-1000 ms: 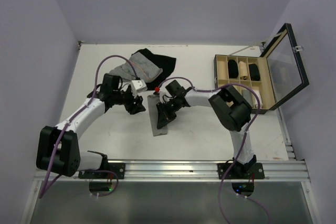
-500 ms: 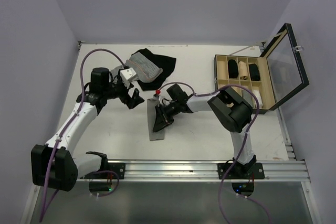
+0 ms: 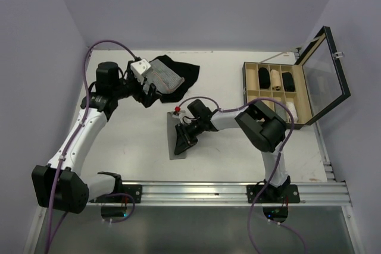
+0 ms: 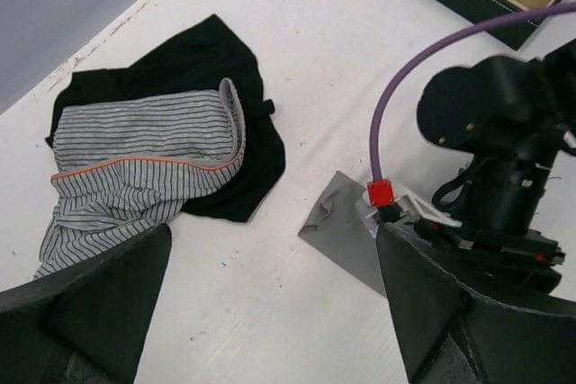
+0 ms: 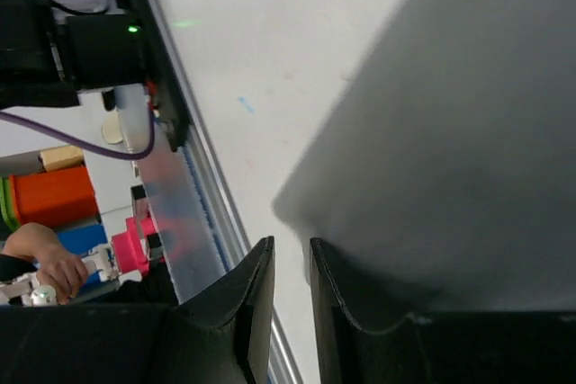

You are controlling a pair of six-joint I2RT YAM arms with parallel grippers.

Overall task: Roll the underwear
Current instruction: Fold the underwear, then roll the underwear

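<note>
The underwear [image 3: 173,148] is a plain grey cloth folded into a long narrow strip at the middle of the table. My right gripper [image 3: 184,135] rests low on the strip. In the right wrist view its fingertips [image 5: 290,245] stand a small gap apart with only bare table between them, and the grey cloth [image 5: 450,132] lies just beside the right finger. My left gripper [image 3: 149,92] hangs above the table to the upper left of the strip, wide open and empty. Its wrist view shows the underwear's far end [image 4: 346,233] past the gripper [image 4: 270,249].
A grey-and-white pinstriped garment [image 3: 165,75] lies on a black garment [image 3: 186,71] at the back of the table. At the right an open box [image 3: 245,81] holds rolled items in compartments, its glass lid [image 3: 324,72] raised. A metal rail [image 3: 196,191] runs along the near edge.
My left gripper let go, opened wide and drew back up and left, away from the underwear. My right gripper slid towards the near edge along the strip and opened slightly.
</note>
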